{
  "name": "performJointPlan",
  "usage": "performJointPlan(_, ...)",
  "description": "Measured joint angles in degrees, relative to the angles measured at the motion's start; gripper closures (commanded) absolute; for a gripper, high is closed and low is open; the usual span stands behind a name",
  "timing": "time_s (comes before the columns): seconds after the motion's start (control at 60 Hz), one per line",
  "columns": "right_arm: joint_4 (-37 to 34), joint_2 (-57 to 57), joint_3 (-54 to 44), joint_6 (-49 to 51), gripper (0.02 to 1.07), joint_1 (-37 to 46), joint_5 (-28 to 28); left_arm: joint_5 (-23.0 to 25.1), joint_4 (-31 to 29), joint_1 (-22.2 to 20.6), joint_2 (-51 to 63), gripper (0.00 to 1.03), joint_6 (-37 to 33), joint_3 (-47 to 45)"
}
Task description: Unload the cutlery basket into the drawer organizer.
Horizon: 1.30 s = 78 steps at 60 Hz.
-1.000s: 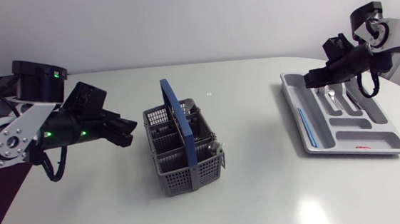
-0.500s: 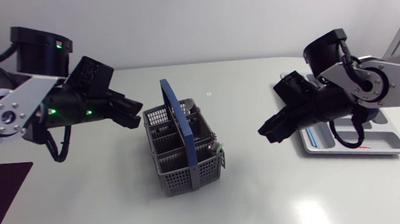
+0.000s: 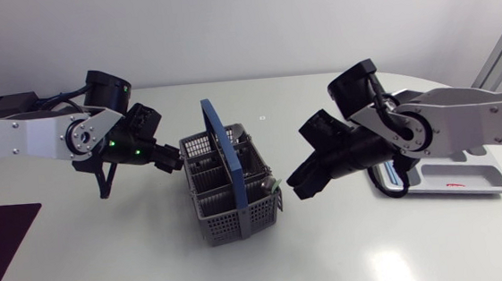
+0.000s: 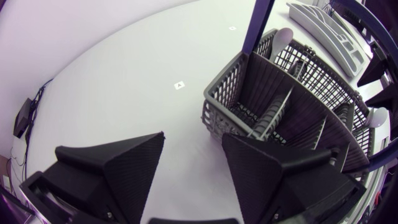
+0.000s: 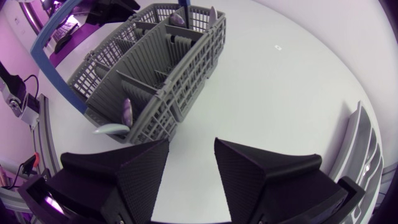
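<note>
Head view: cutlery basket (image 3: 227, 183) mid-table between left gripper (image 3: 172, 158) and right gripper (image 3: 296, 184); drawer organizer (image 3: 492, 184) partly hidden behind right arm. Left wrist view: jaws apart, empty, basket just ahead. Right wrist view: jaws apart, empty; spoon (image 5: 125, 112) in basket's nearest compartment.

R gripper (image 3: 296, 184) swung in from way off to right beside the basket (image 3: 231, 205); L gripper (image 3: 173, 158) closed in on it too.
</note>
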<state>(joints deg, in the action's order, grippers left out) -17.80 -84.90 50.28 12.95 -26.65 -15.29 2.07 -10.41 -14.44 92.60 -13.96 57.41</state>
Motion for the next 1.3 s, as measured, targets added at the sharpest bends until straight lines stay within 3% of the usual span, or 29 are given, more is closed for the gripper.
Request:
performJointPlan(0.367,-0.4,0.0,0.0,-4.0,0.52,-6.0,-3.8,2.9,0.3,-3.3,9.9,0.37,0.8,10.9)
performJointPlan(0.617,-0.4,-1.6,0.0,-5.7,0.52,-12.1,-3.9,4.2,-0.2,-2.7,14.3,0.36,0.2,16.3)
performJointPlan(0.783,-0.7,1.6,-1.0,-4.9,0.41,-10.4,-2.4,4.1,-4.8,0.6,6.2,0.36,-4.9,14.2)
performJointPlan(0.917,-1.1,7.3,-4.8,-2.3,0.37,-5.3,-2.1,4.2,-10.4,0.2,-11.4,0.36,-9.1,11.0)
performJointPlan(0.967,-1.3,8.7,-6.5,-1.6,0.37,-4.1,-2.0,4.1,-12.7,-1.1,-17.3,0.37,-10.0,10.4)
performJointPlan(1.067,-1.5,10.9,-9.3,0.1,0.34,-2.1,-2.0,1.2,-17.3,-8.1,-27.0,0.37,-10.6,9.6)
performJointPlan(1.233,-1.6,15.4,-12.5,2.6,0.34,0.8,-2.0,-5.9,-20.9,-23.7,-31.5,0.37,-10.7,7.7)
performJointPlan(1.3,-1.6,16.2,-13.5,3.3,0.31,1.4,-2.1,-6.1,-21.6,-27.4,-31.4,0.37,-10.7,7.1)
